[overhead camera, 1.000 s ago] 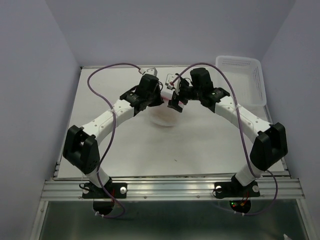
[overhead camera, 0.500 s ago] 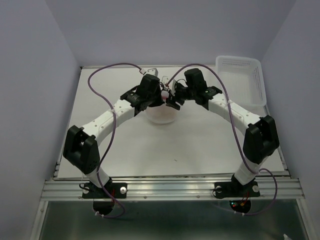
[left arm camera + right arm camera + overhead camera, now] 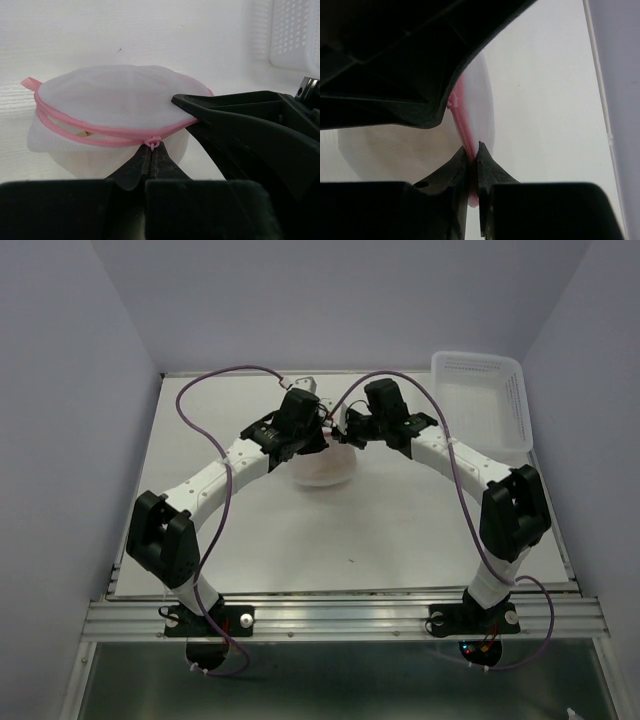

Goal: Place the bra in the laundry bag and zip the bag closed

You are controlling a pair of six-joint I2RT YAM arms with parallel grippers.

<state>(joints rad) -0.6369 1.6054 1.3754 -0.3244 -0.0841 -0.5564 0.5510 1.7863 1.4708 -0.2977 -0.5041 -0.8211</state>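
White mesh laundry bag (image 3: pixel 322 470) held above bench (image 3: pixel 400 530) at upper centre, left fingers (image 3: pixel 131 172) pressed together on its zipper pull (image 3: pixel 152 143), right fingers (image 3: pixel 495 176) pinching its pink rim (image 3: pixel 462 127).

— Can any writing be read on the translucent white mesh laundry bag (image 3: pixel 115 100) with its pink zipper trim?
— No. No letters, label or brand can be read on it.
— What about the rigid white perforated plastic basket (image 3: pixel 500 400), or the left arm's black and white casing (image 3: pixel 215 480)?
— Nothing legible there either; no text, number or sign can be made out in any view.
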